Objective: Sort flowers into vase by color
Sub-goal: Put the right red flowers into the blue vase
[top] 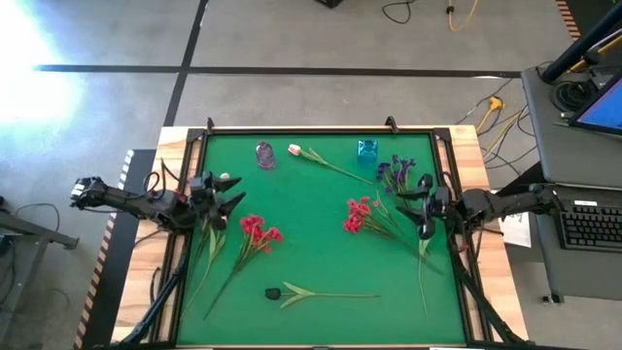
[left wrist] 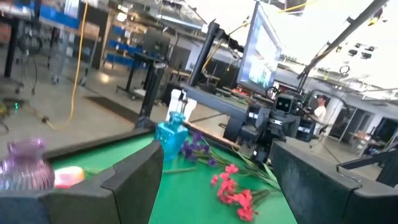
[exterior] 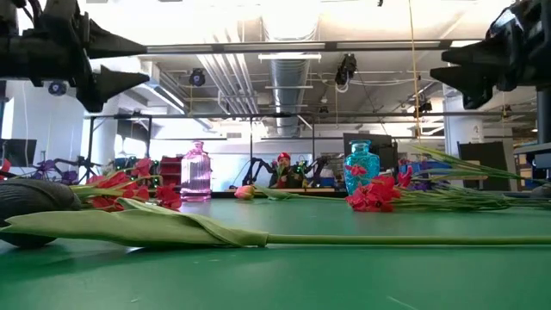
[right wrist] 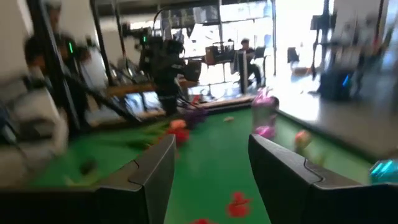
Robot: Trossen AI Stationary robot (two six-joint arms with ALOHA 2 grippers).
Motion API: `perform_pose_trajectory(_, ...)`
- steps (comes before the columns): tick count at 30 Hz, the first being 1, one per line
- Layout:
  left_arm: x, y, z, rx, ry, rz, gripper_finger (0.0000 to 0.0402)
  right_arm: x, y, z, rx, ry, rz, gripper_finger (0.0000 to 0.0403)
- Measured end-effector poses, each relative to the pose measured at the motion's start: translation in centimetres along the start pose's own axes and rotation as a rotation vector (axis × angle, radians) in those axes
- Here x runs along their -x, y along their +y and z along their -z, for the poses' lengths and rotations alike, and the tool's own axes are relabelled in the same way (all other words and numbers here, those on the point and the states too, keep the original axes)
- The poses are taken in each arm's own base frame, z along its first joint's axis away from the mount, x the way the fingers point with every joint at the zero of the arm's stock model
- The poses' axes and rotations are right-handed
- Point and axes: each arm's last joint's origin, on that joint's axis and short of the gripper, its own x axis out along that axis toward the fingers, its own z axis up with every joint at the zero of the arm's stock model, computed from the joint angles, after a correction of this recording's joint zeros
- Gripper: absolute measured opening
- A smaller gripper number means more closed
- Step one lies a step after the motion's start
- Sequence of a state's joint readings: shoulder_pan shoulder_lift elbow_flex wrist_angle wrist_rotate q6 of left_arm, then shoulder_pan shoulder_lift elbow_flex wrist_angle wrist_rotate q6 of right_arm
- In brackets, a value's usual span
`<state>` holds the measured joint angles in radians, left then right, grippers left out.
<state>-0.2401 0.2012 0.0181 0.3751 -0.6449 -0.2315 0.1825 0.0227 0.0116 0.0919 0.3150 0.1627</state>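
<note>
On the green table lie a red spray (top: 259,233) on the left, a second red spray (top: 361,214) on the right, purple flowers (top: 394,171), a pale pink tulip (top: 294,150) and a dark tulip (top: 274,292) near the front edge. All of them lie flat on their stems. A purple glass vase (top: 264,155) and a blue glass vase (top: 367,149) stand upright near the far edge. My left gripper (top: 233,194) hovers open above the table's left side, beside the left red spray. My right gripper (top: 413,206) hovers open at the right, over the stems of the right red spray.
The table has a raised dark frame (top: 321,130) around it. A monitor and keyboard (top: 593,226) sit on a desk to the right. Bare green surface (top: 311,219) lies between the two red sprays. People show in the room beyond.
</note>
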Motion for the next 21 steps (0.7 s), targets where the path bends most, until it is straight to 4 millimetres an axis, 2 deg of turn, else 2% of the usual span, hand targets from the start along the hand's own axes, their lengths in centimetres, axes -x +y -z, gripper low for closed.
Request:
perform_pose_trajectory(2, 0.0, 0.0, -0.2, -0.022, -0.014, 0.003, 0.0283, 0.0, 0.0, 0.0, -0.074, 0.001, 0.001, 0.0194)
perform_pose_trajectory(4, 0.0, -0.1, -0.5, -0.014, -0.041, 0.009, 0.0283, 0.0, -0.1, 0.0, -0.076, -0.002, 0.020, 0.0194)
perform_pose_trajectory(7, 0.0, -0.2, -1.2, 0.034, -0.106, 0.022, 0.0283, 0.0, -0.1, 0.1, -0.089, 0.002, 0.027, 0.0194)
perform_pose_trajectory(10, 0.1, -0.3, -1.7, 0.068, -0.149, 0.032, 0.0283, 0.0, 0.0, -0.3, -0.177, -0.039, 0.019, 0.0194)
perform_pose_trajectory(15, -0.1, -0.4, -1.5, 0.059, -0.139, 0.027, 0.0283, 0.0, 0.2, -1.5, -0.289, -0.155, -0.015, 0.0194)
perform_pose_trajectory(21, -0.4, -0.2, -1.0, 0.084, -0.120, -0.100, 0.0283, -0.4, 0.2, -1.3, -0.302, -0.137, 0.017, 0.0194)
